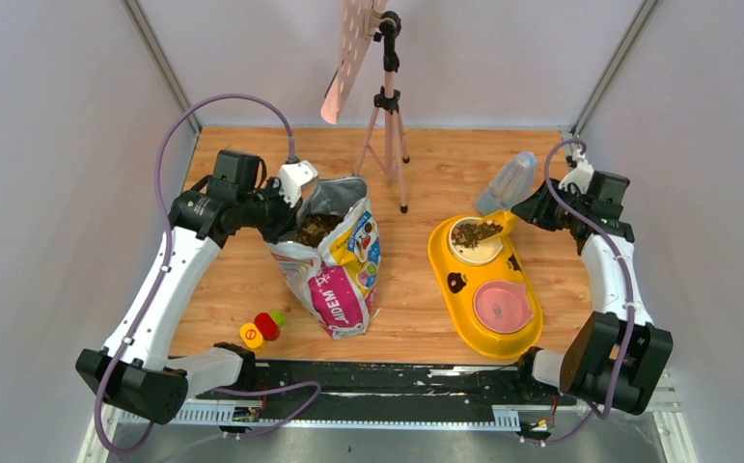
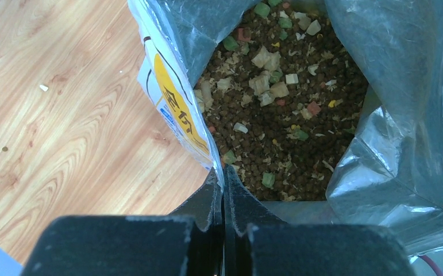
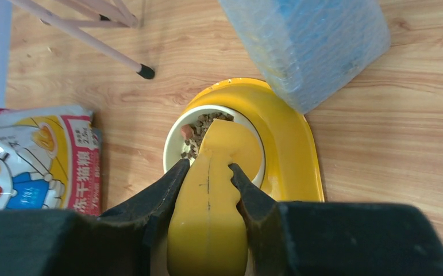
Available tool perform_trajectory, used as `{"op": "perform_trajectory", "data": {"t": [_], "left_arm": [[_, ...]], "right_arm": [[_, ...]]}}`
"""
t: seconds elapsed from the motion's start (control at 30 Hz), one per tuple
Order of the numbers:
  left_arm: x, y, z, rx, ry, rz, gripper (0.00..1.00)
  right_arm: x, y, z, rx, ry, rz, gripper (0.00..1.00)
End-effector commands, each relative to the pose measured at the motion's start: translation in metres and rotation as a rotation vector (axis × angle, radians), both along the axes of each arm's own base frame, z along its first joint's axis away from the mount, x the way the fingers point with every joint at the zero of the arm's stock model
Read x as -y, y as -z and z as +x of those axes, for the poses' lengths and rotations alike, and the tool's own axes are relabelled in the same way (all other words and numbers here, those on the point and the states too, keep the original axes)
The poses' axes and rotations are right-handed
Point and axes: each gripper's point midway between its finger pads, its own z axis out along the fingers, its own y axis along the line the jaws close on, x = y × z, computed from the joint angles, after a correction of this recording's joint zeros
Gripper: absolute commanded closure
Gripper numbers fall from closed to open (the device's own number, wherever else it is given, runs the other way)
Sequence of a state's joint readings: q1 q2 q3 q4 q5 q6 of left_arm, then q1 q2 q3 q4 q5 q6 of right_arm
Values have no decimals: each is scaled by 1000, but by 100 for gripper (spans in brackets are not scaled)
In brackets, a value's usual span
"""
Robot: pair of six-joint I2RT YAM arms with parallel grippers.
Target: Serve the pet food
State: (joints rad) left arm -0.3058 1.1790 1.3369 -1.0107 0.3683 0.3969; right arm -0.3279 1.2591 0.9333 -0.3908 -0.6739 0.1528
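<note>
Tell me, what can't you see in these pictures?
- Right wrist: the scoop hides its own load and part of the bowl.
- Left wrist: bag walls hide how deep the kibble goes.
- Top: coloured bits near the bag, too small to name.

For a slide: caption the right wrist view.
Right gripper holding a yellow scoop over kibble in the white bowl of a yellow feeder.

pet food (image 2: 276, 144) in bag (image 1: 334, 280) left, feeder (image 1: 442, 253) right, tripod (image 1: 387, 125) behind between them
</note>
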Motion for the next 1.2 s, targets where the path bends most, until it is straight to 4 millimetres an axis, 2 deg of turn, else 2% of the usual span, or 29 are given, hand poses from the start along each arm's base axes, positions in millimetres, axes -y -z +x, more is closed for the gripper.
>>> {"op": "perform_trajectory", "data": {"t": [0.0, 0.17, 0.47, 0.6, 0.83, 1.0, 1.07, 1.17], "left_arm": [[1, -12, -10, 43, 28, -27, 100], [2, -13, -12, 46, 26, -40, 100], [9, -14, -12, 27, 24, -82, 100], [8, -12, -13, 19, 17, -83, 100], [10, -12, -13, 11, 4, -101, 100], [17, -15, -11, -3, 4, -137, 100], [17, -19, -9, 7, -3, -141, 100], [14, -21, -4, 7, -55, -143, 100]], "right_arm": [[-2, -18, -1, 59, -55, -182, 100], [-8, -25, -10, 70, -116, -318, 100], [-17, -30, -25, 50, -174, -385, 100], [-17, -41, -28, 81, -170, -398, 100], [-21, -79, -27, 168, -167, -432, 100], [-25, -81, -25, 180, -189, -483, 100], [-36, -104, -25, 242, -219, -454, 100], [-65, -161, -27, 379, -291, -373, 100]]}}
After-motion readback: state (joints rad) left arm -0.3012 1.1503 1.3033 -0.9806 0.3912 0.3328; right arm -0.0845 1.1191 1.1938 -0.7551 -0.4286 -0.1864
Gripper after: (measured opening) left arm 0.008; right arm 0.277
